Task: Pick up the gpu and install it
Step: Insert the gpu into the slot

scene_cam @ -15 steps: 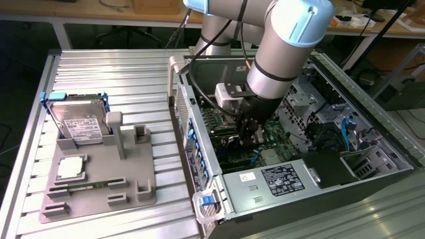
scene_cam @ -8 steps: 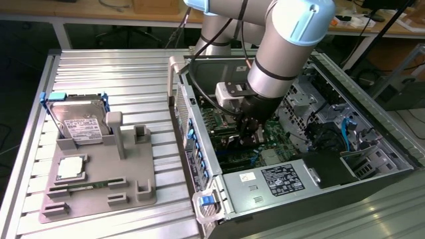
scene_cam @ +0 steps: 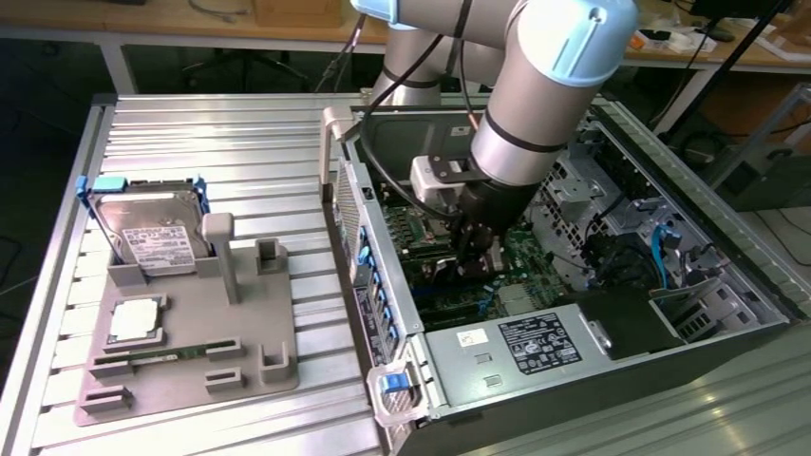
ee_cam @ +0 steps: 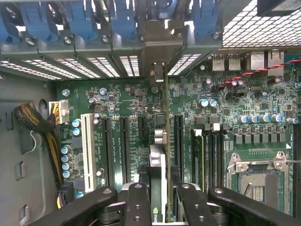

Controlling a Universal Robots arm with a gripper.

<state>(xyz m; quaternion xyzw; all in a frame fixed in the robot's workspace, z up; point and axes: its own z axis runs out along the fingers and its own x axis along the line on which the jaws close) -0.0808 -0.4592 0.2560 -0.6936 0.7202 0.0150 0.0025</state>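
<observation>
The gpu (ee_cam: 162, 141), a thin card seen edge-on with silvery trim and a dark edge, stands upright over the green motherboard (ee_cam: 131, 103) inside the open computer case (scene_cam: 709, 351). The gripper (ee_cam: 160, 197) is clenched on it, black fingers (ee_cam: 136, 202) pressing both faces.

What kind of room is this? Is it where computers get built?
Probably a robot lab or workshop. An open computer case lies on a ridged metal table, a gray parts holder holds a hard drive, and the gripper holds a gpu over the motherboard.
</observation>
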